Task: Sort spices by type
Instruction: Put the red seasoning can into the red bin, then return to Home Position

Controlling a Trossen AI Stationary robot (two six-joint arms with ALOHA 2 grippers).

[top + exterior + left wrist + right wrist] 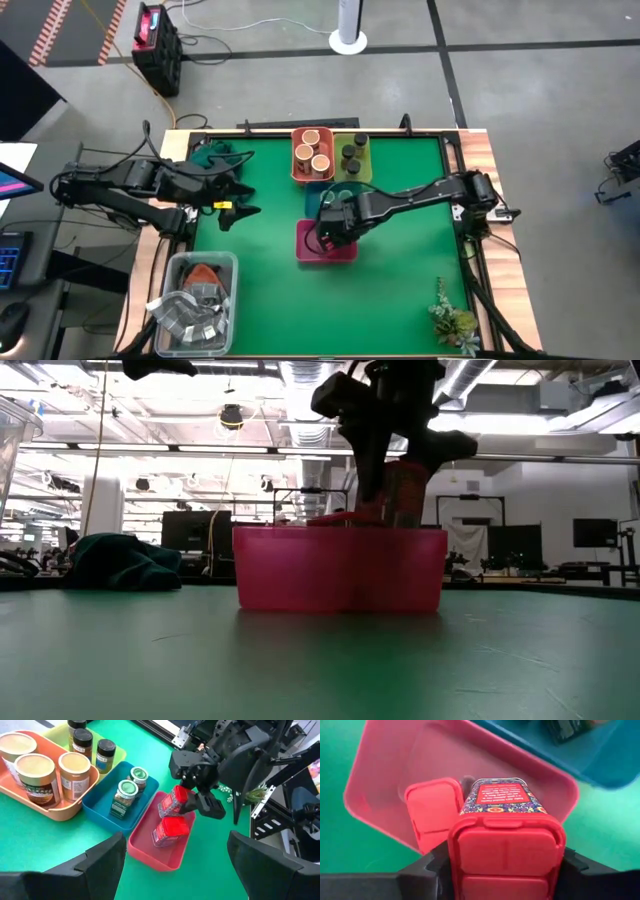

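My right gripper (328, 232) is shut on a pink-red-lidded spice block (174, 802) over the pink tray (345, 252). A second pink block (170, 830) stands upright in that tray. Two green-lidded jars (127, 790) stand in the blue tray (100, 812). Three tan-topped jars (312, 153) stand in the orange tray (298, 177). Three dark jars (352, 155) stand in the yellow-green tray (368, 172). My left gripper (238, 207) is open and empty, left of the trays. My right gripper pinches the block at its red lid end (465, 855) between its two fingers (427, 867), one on each side of the lid. The fingers slant down from above. The block hangs tilted, its printed end (499, 795) down toward the pink tray; whether it touches the floor I cannot tell.
A clear bin (230, 262) with packets stands at the front left. A leafy sprig (455, 320) lies at the front right. A dark green cloth (215, 155) lies at the far left. Bare green mat lies along the near side and the right.
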